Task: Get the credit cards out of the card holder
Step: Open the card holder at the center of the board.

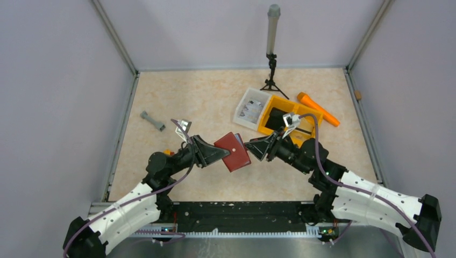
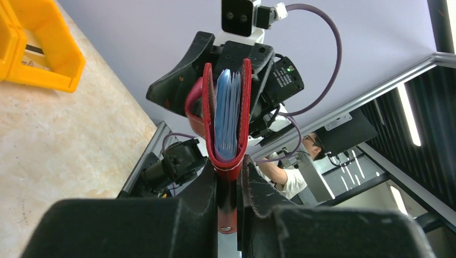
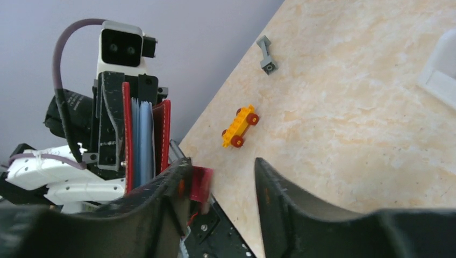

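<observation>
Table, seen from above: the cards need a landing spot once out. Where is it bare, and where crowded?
Bare: the marble stretch between the grey piece and the white tray, and the near strip in front of the card holder. Crowded: the far right, with that tray, the yellow bin, orange tool and tripod.

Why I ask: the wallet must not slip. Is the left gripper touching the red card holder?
Touching. In the left wrist view the left gripper has its fingers pressed against both sides of the card holder at its fold, no gap.

Top cam: overhead from rear, whole scene. Wrist cams: close, facing each other, both see card holder [image 1: 232, 152].
</observation>
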Robot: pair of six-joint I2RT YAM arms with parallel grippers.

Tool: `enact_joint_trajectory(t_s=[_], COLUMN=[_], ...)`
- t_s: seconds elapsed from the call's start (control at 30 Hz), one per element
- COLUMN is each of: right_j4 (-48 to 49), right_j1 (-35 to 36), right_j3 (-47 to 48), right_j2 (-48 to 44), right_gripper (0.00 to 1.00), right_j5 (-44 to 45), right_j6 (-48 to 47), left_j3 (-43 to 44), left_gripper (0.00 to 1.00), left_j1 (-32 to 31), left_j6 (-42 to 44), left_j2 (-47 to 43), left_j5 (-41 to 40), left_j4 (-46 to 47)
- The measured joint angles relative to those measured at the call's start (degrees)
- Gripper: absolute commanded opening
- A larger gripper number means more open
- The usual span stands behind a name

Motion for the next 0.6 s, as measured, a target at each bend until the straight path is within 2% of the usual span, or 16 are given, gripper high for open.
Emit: enact_joint_trajectory(t_s=[0.13, 0.2, 0.23, 0.33, 0.47, 0.53, 0.6], right_j4=[1.09, 1.57, 2.10, 2.86, 2.43, 1.20, -1.01], right_j1=[0.00, 0.00, 0.00, 0.00, 0.00, 0.00, 0.00], right_j3=[0.00, 0.00, 0.00, 0.00, 0.02, 0.15, 0.57], right_j2=[1.88, 1.90, 1.84, 1.01, -0.96, -1.51, -1.57], right_gripper=[0.15, 0.05, 0.00, 0.00, 0.00, 0.00, 0.00], right_j5=[-1.88, -2.43, -2.73, -2.78, -2.14, -1.57, -0.87], right_j6=[0.96, 1.57, 1.95, 2.82, 2.95, 2.71, 2.27], left_j3=[-0.28, -0.31, -0.31, -0.31, -0.28, -0.28, -0.28], left_gripper=[0.00, 0.00, 0.07, 0.39, 0.83, 0.95, 0.99], left_j1=[0.00, 0.00, 0.00, 0.00, 0.00, 0.00, 0.00], left_j6=[-0.61, -0.61, -0.59, -0.11, 2.99, 5.03, 6.45], left_j2=[0.00, -0.02, -0.02, -0.37, -2.56, -3.78, -4.87], left_j5=[0.13, 0.13, 0.13, 0.04, -1.75, -3.13, -4.63], left_j4=[1.36, 1.49, 1.44, 0.85, -5.70, -10.12, -13.79])
